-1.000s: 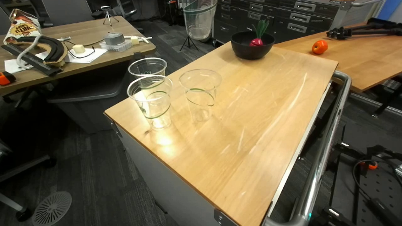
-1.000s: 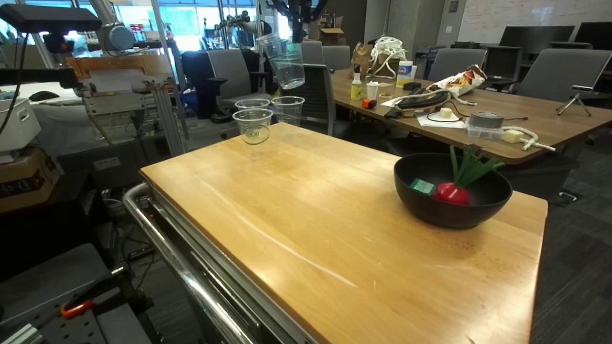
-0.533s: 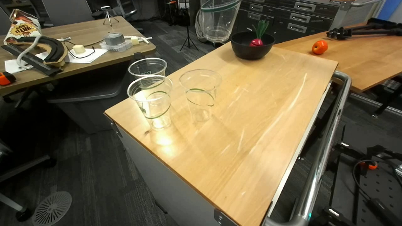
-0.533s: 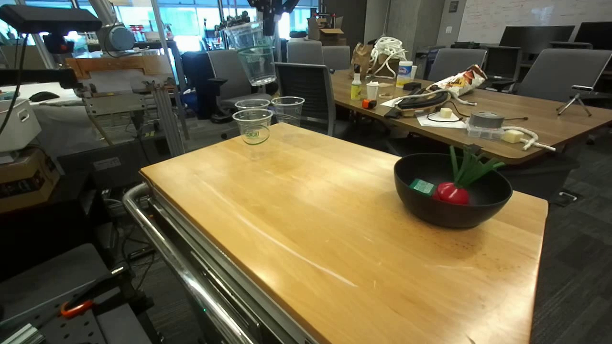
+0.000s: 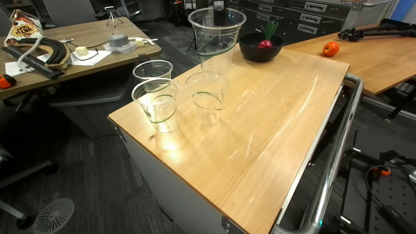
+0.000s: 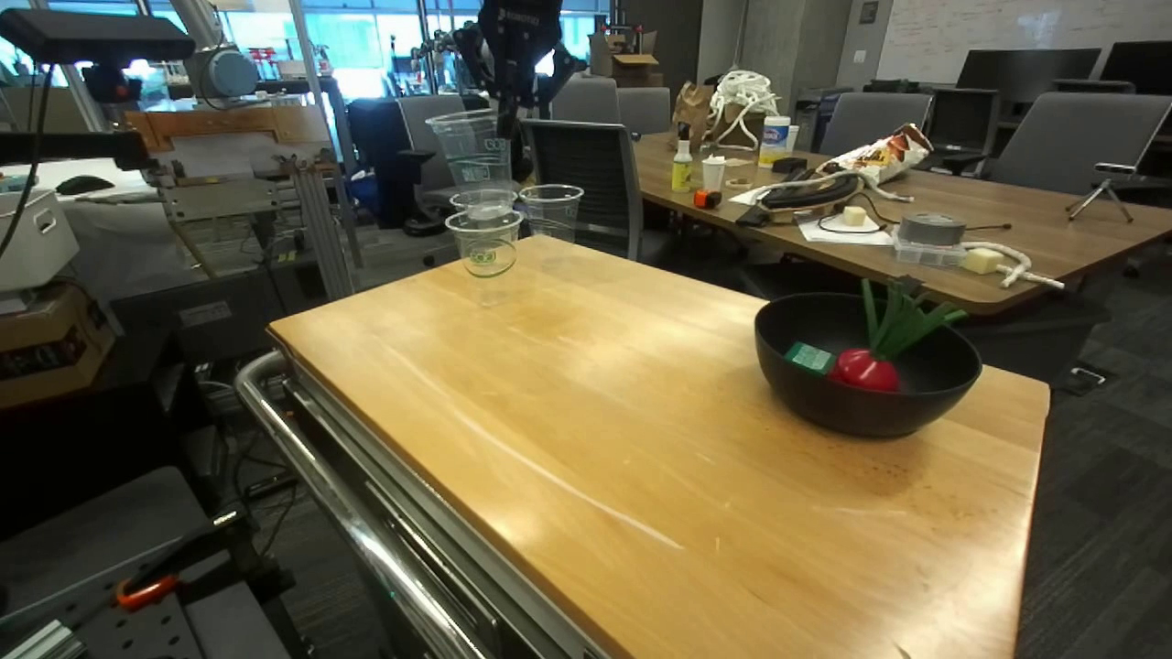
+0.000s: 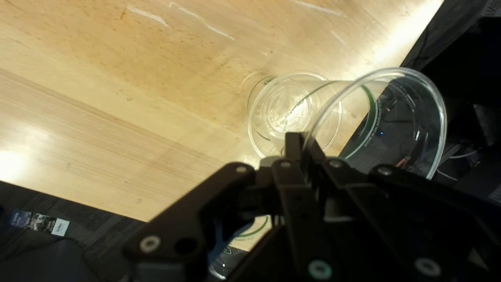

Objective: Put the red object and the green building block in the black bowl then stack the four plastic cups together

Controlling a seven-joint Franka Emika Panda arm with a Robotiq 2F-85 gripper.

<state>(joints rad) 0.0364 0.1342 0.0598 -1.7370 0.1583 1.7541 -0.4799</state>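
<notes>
Scratched tabletop (image 6: 595, 412): pale wood, a metal rail (image 5: 337, 152) along one side.
Brown tabletop (image 6: 1025, 206): a snack bag (image 6: 874, 157), a small tripod (image 6: 1114, 169), and a grey roll (image 6: 931, 229) resting on a clear box (image 6: 929, 254), seen in both exterior views.
Bottle (image 6: 682, 174): yellow-labelled, near a white paper cup (image 6: 713, 174) (heaped white rope (image 6: 743, 99) beyond them).
Orange-red ball (image 5: 331, 48): on a third tabletop (image 5: 367, 55), in an exterior view.
Floor (image 5: 94, 182): dark carpet, with a round, slotted vent (image 5: 53, 216).
Whiteboard (image 6: 1025, 32): faint red writing, dark monitors (image 6: 1035, 78) below it.
</notes>
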